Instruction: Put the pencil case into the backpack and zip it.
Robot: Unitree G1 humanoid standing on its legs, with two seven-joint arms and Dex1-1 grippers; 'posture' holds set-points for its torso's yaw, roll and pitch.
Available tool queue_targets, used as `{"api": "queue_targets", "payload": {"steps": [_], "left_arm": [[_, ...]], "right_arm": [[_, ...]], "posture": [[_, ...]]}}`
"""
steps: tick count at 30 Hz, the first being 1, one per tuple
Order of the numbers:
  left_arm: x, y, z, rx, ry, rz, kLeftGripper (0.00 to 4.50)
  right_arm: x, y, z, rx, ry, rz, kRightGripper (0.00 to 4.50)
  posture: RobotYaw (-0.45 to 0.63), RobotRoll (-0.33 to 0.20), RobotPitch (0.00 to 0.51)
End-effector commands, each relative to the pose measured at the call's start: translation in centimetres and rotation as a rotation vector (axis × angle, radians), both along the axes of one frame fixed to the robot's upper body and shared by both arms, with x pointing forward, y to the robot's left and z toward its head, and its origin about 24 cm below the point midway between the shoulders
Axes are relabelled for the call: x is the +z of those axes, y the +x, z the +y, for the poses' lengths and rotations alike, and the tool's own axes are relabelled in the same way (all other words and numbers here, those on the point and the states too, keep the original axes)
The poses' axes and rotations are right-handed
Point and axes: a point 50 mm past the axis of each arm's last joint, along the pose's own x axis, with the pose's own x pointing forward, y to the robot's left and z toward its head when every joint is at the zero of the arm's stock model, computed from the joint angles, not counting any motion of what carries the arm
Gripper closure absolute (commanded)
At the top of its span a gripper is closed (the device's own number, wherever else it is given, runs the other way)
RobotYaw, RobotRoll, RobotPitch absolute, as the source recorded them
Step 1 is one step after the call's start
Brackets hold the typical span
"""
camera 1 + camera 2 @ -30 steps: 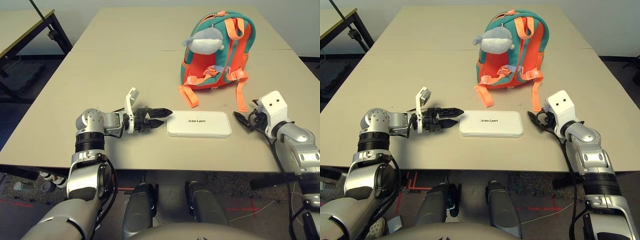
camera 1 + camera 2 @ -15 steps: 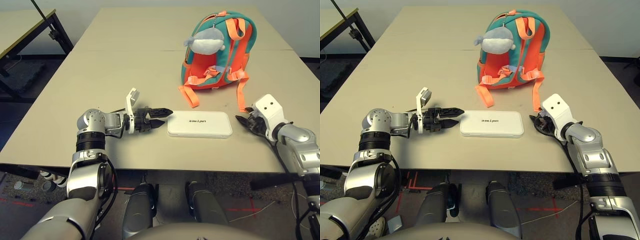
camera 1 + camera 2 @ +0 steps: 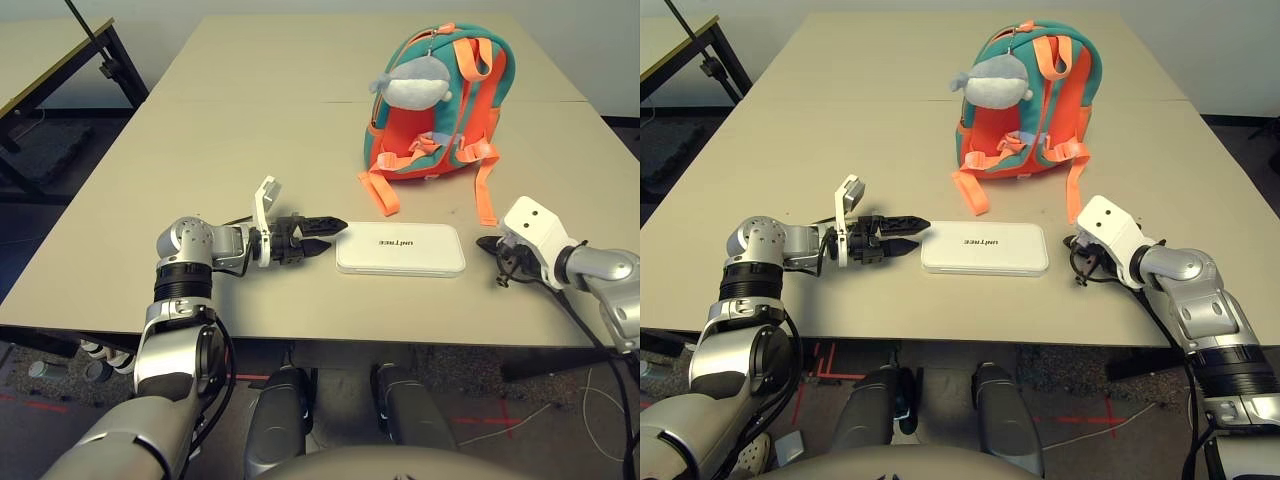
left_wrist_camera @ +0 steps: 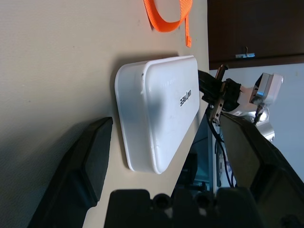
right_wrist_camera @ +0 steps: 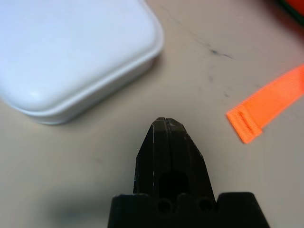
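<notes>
Flat white rectangular hard pencil case [image 3: 400, 249] with rounded corners and small dark lettering lies flat on the beige table [image 3: 230, 130], near its front edge. Small orange backpack [image 3: 436, 100] with teal trim stands behind it, well apart, light orange straps trailing toward the case; grey plush fish-like charm [image 3: 412, 83] hangs at its top.

Left gripper [image 3: 326, 233]: level, pointing at the case's left end, jaws wide apart; in the left wrist view the fingers [image 4: 90, 166] flank that end without touching. Holds nothing.

Right gripper [image 3: 487, 243]: just beside the case's right end, near a strap tip [image 5: 266, 110], fingers pressed together, empty.
</notes>
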Motion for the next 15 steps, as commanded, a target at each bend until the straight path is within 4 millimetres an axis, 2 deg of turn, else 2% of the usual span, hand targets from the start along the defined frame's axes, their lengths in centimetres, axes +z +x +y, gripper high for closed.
{"api": "queue_targets", "payload": {"steps": [1,11,15], "left_arm": [[-1.4,-0.6,-0.5,-0.027,0.048,0.063,0.0],[-1.5,-0.8,-0.9,-0.045,0.041,0.061,0.0],[-1.5,-0.9,-1.0,-0.047,0.04,0.059,0.0]], "right_arm": [[-0.4,-0.6,1.0,0.054,0.021,0.059,4.46],[0.0,-0.6,5.2,0.112,0.224,0.118,4.46],[0.0,-0.5,6.0,0.114,0.25,0.115,4.46]], "posture": [[-0.21,0.0,0.128],[-0.21,0.0,0.129],[-0.21,0.0,0.128]]}}
